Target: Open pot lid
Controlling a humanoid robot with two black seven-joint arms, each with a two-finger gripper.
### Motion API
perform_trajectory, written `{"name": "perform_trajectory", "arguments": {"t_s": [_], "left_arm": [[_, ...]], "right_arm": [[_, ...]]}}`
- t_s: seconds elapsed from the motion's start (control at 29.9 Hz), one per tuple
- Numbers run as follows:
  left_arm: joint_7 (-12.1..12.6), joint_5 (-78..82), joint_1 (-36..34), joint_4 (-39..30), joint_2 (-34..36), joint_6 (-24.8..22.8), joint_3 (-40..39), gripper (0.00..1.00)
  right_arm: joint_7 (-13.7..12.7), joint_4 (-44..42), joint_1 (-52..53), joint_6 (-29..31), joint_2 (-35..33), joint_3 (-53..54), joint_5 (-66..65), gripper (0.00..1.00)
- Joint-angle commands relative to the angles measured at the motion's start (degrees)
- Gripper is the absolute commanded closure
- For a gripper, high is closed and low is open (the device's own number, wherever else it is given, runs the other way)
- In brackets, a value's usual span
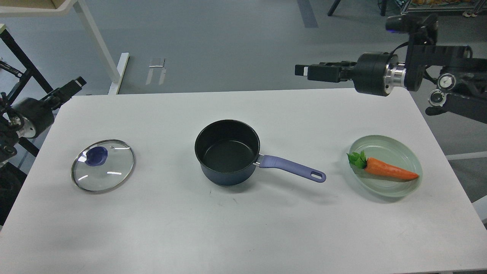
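Lying flat on the white table [243, 228], well apart from the small navy saucepan with its black inside [227, 152], the round clear glass lid with metal rim and blue knob [102, 164] is already off. The left gripper [72, 86] is raised beyond the table's left edge; whether its fingers are parted cannot be told. The same holds for the right gripper [304, 70], held high above the far edge. Little risk is judged to remain: a low sweep could clip the long periwinkle handle [293, 169] or the pale green plate [411, 182] with its orange toy carrot [388, 172].
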Motion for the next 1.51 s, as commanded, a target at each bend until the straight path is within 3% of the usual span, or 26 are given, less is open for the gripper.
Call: {"name": "perform_trajectory", "arguments": {"t_s": [0.0,0.2,0.47,0.77,0.9,1.17,1.3,1.47], "left_arm": [[-0.01,-16.37,-1.82,0.19,-0.85,-3.82,-0.90,0.01],[-0.01,-26.86,-1.38,0.45,-7.61,-8.23,-4.49,0.01],[-0.01,-36.62,0.56,4.05,-16.41,-10.25,-12.67,0.01],[-0.01,-47.52,3.71,4.50,-18.43,-14.12,-16.90,0.00],[-0.01,-47.79,5.21,4.32,-18.87,-15.08,-17.07,0.00],[-0.01,-47.79,5.48,4.32,-18.26,-17.81,-17.77,0.00],[-0.01,-47.79,5.48,4.32,-18.26,-18.08,-20.15,0.00],[-0.01,-48.32,5.57,4.32,-19.05,-18.08,-20.33,0.00]], "right_arm": [[-0.09,-0.16,-8.02,-0.37,-2.49,13.48,4.12,0.01],[0.00,-3.49,-18.57,-1.60,-2.84,25.47,16.32,0.01],[0.09,-9.29,-26.49,-1.69,-2.58,26.88,41.19,0.01],[1.14,-12.55,-31.59,-1.60,0.84,29.25,62.83,0.01],[1.14,-15.79,-33.96,-1.51,5.49,34.51,64.43,0.01],[0.62,-30.29,-37.75,2.52,19.56,49.11,64.43,0.01],[0.35,-32.85,-37.84,6.13,21.50,50.53,64.43,0.01],[0.35,-32.41,-37.75,6.57,21.94,50.53,64.43,0.00]]}}
